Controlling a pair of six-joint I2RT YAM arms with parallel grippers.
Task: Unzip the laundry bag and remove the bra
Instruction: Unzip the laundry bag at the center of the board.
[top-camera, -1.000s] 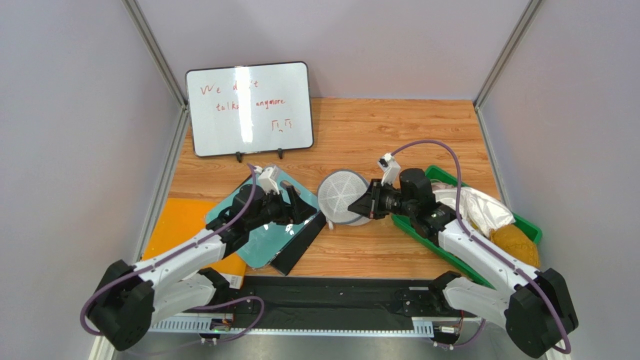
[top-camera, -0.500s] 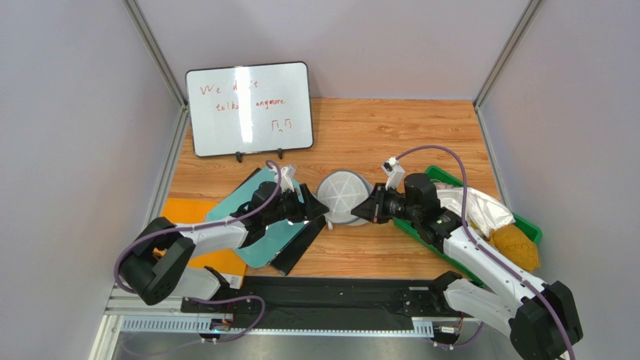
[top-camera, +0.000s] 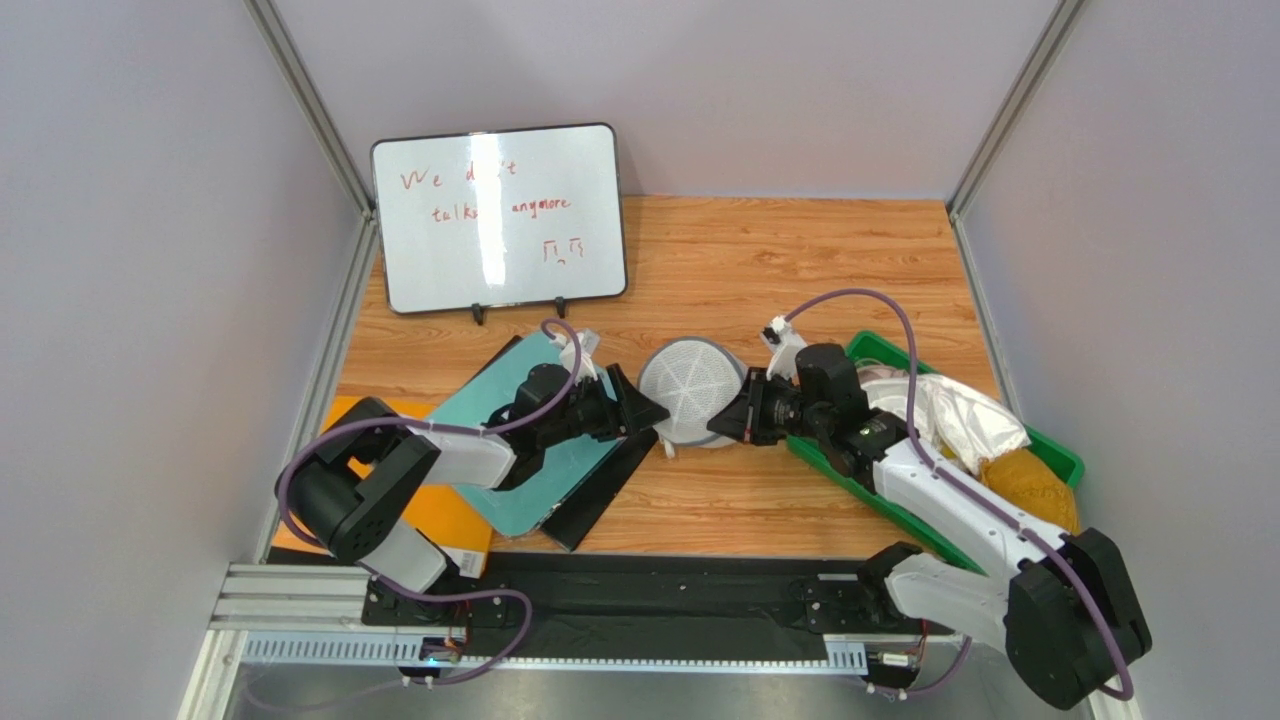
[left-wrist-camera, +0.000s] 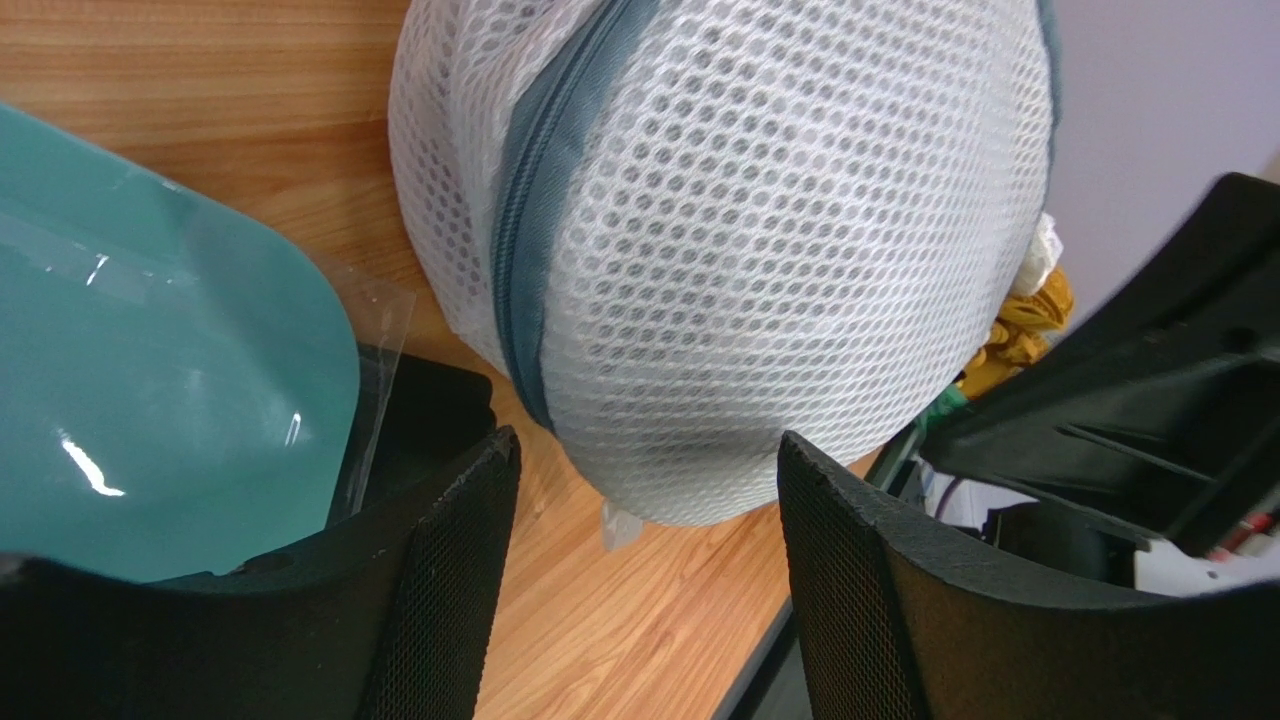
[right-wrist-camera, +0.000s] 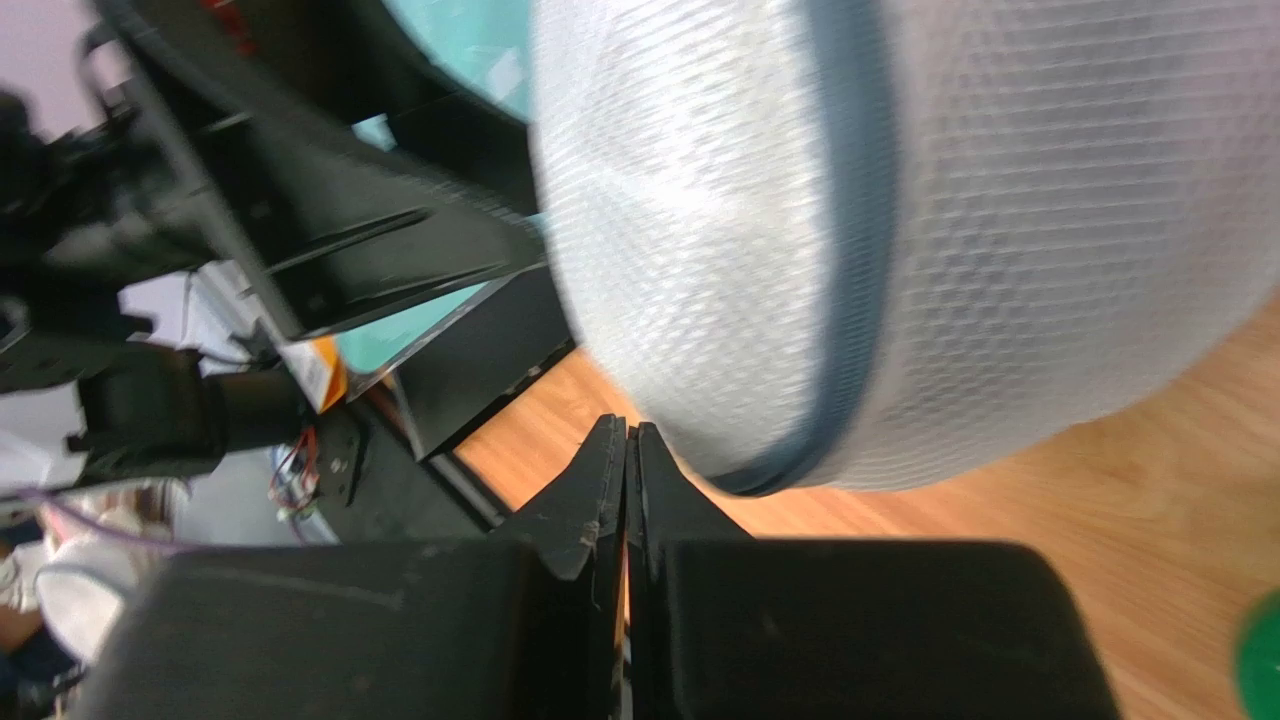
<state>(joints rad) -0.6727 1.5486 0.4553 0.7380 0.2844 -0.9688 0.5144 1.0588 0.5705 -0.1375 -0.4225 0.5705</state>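
- The laundry bag (top-camera: 688, 390) is sitting on the tabletop (top-camera: 781, 270) between the two arms. Its grey-blue zip (left-wrist-camera: 519, 225) is running shut along the whole stretch that is showing, so the unzipping is looking not yet begun.
- The bra is not showing anywhere. It is presumably lying inside the laundry bag, hidden behind the mesh.
- The left end effector (top-camera: 643, 410) is standing open on the laundry bag's left. Its fingers (left-wrist-camera: 436, 585) are straddling the lower curve of the mesh without clearly touching it, and they are gripping nothing.
- The right end effector (top-camera: 727, 425) is pressing its fingers fully together on the laundry bag's right, with its tip just beside the zip rim. Whether it is pinching a zip pull there is not showing.
- Both parts of the task are waiting to be done: drawing the zip round, then lifting the bra out.
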